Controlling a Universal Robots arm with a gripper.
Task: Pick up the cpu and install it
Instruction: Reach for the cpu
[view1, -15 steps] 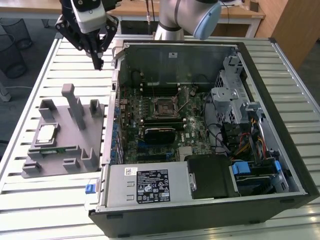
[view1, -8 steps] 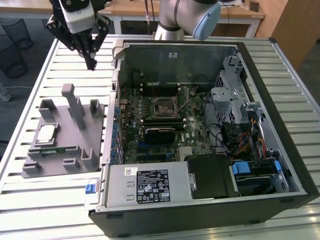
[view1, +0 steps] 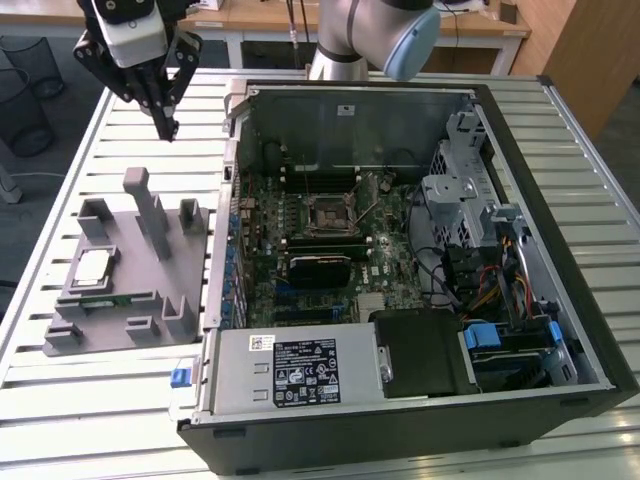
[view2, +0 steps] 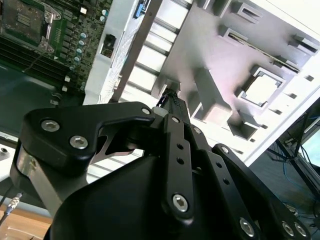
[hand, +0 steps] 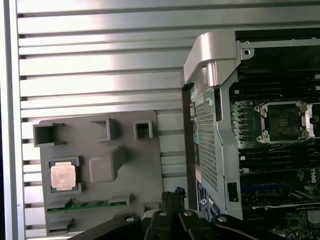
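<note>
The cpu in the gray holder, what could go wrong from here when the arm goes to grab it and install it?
The cpu sits in a walled pocket of the gray holder, with tall posts close by. The pincer, shut and raised clear of the holder, could catch on them coming down. The memory stick lies beside that pocket and might get nudged. The socket sits past the case wall, so a low carry could clip it.

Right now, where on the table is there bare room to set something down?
Bare slats of the ribbed metal table lie beyond the grey moulded holder tray, below the black claw, and along the near edge. Crowded: the strip between tray and open black computer case.
</note>
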